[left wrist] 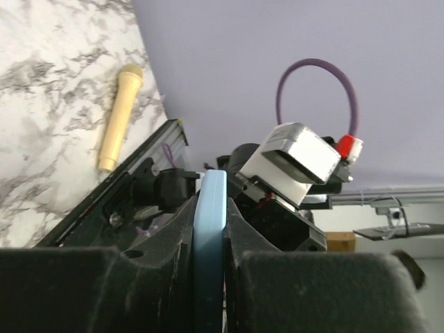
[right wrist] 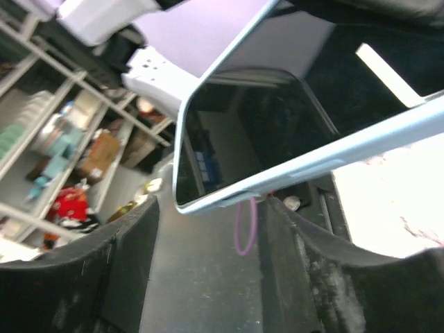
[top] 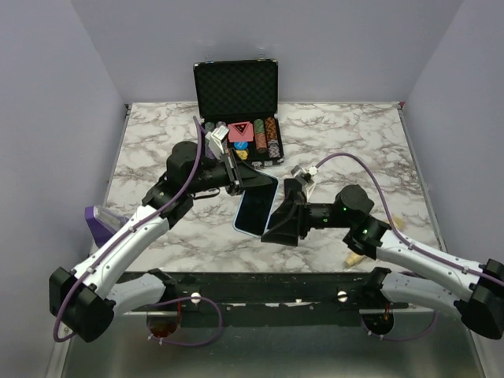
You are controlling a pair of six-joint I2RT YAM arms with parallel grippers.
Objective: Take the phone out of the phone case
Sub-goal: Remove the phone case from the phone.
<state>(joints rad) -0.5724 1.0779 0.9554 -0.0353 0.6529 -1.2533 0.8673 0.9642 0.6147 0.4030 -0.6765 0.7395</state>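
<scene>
Now | left hand (left wrist: 210, 222) clamps phone case (left wrist: 210, 186) | right hand (right wrist: 208, 218) spread open

The top camera overlooks the whole table (top: 354, 134) from behind; both wrist cameras view the phone (left wrist: 210, 243) close up.

The left arm (top: 126, 236) and the right arm (top: 425, 253) share one build: rounded white link shells joined by bulky matte-black joint housings, each ending in a black block at the shoulder. A purple cable (left wrist: 316, 64) loops at each wrist into a small silver-white camera box (left wrist: 298, 156) with a red plug (left wrist: 349, 146). A green light (top: 343, 209) glows on a right-arm joint. The left gripper (left wrist: 210, 201) and the right gripper (right wrist: 208, 243) have broad black fingers (right wrist: 76, 277), flat-faced, dusty and faintly scuffed.
</scene>
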